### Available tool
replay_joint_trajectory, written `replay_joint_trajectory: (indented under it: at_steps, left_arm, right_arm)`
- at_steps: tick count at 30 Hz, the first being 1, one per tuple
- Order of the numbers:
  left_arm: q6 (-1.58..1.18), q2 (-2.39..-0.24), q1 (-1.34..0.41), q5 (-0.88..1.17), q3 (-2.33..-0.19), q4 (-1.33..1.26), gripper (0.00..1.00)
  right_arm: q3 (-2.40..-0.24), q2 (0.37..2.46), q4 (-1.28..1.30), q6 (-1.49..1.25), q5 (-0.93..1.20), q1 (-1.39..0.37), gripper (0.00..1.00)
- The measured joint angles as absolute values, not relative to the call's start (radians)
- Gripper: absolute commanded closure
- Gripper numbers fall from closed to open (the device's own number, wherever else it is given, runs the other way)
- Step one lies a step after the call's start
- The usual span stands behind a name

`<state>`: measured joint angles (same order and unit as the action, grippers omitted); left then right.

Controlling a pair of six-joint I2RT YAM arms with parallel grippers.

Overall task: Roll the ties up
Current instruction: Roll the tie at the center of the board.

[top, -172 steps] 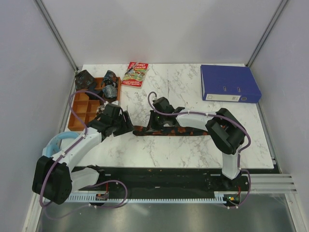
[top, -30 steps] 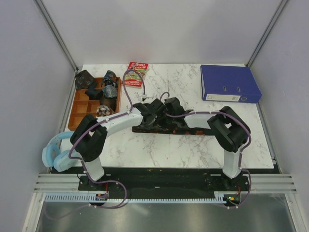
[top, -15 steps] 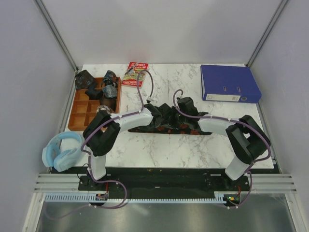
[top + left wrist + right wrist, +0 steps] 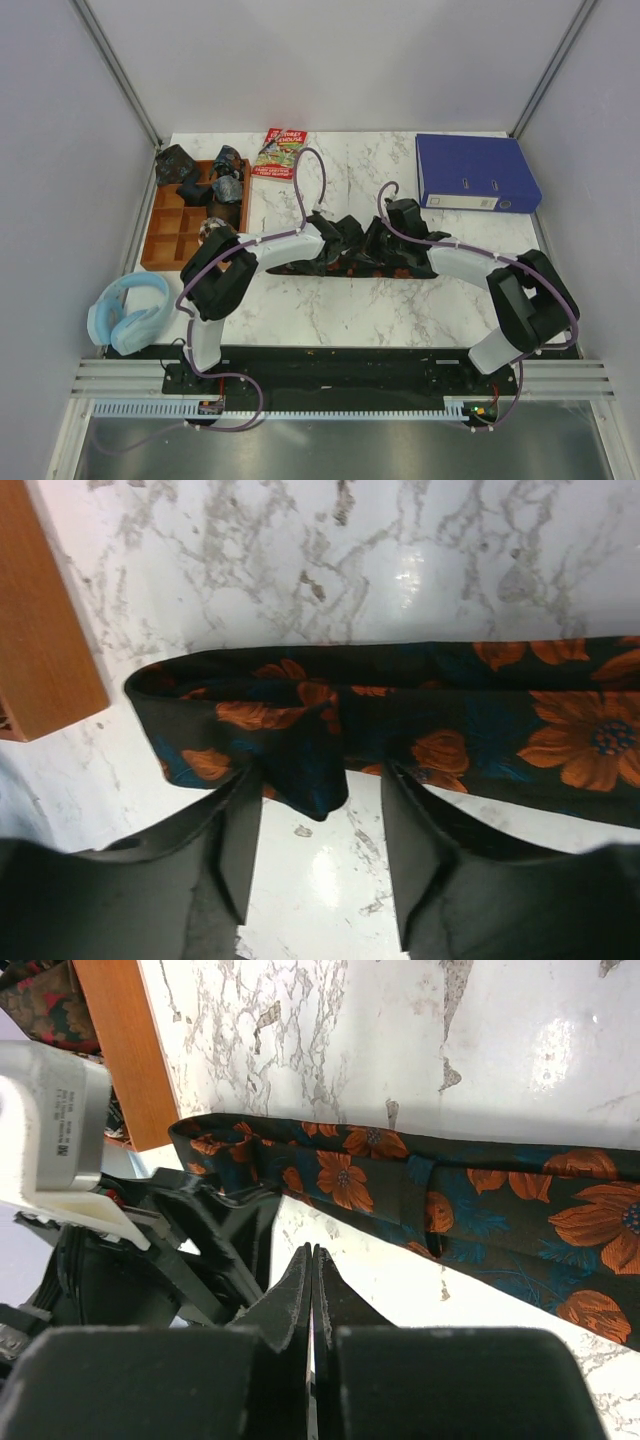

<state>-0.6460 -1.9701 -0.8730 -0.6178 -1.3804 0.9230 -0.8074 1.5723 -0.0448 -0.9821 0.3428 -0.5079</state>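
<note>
The long tie [image 4: 345, 268], black with orange flowers, lies stretched across the middle of the marble table [image 4: 400, 310]. In the left wrist view its folded end [image 4: 200, 700] faces the wooden tray, and a doubled flap of it hangs between the parted fingers of my left gripper [image 4: 320, 776], which is open and not pinching it. My right gripper [image 4: 312, 1252] hovers just in front of the tie [image 4: 450, 1195], shut with nothing in it. From above, the left gripper [image 4: 335, 232] and right gripper [image 4: 377, 245] sit close together over the tie. Small dark tie bundles [image 4: 226, 186] rest in the tray.
A wooden compartment tray [image 4: 168, 243] stands at the left, its corner [image 4: 40, 660] close to the tie's end. Light blue headphones [image 4: 128, 312] lie near the front left. A blue binder [image 4: 475, 172] and a red-and-green booklet [image 4: 281, 153] lie at the back.
My left gripper has come down at the tie's folded end. Both grippers have shifted right along the tie, and the right arm has swung out to the right.
</note>
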Motion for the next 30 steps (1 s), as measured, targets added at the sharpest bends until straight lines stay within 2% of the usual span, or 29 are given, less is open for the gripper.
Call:
replay_joint_trajectory:
  at_steps: [9, 17, 25, 30]
  left_arm:
    - [-0.635, -1.956, -0.873, -0.525, -1.381, 0.882, 0.29]
    - [-0.626, -1.882, -0.868, -0.462, -1.381, 0.864, 0.29]
    - [-0.62, -1.721, -0.817, -0.408, -1.348, 0.846, 0.33]
    - [-0.616, -1.55, -0.733, -0.363, -1.221, 0.807, 0.25]
  right_arm:
    - [-0.807, 1.556, -0.016, -0.965, 0.34, -0.506, 1.0]
    - [-0.816, 1.556, 0.008, -0.965, 0.339, -0.511, 1.0]
    - [-0.927, 1.615, 0.014, -0.97, 0.332, -0.605, 1.0]
    - [-1.022, 1.705, 0.015, -0.981, 0.331, -0.678, 1.0]
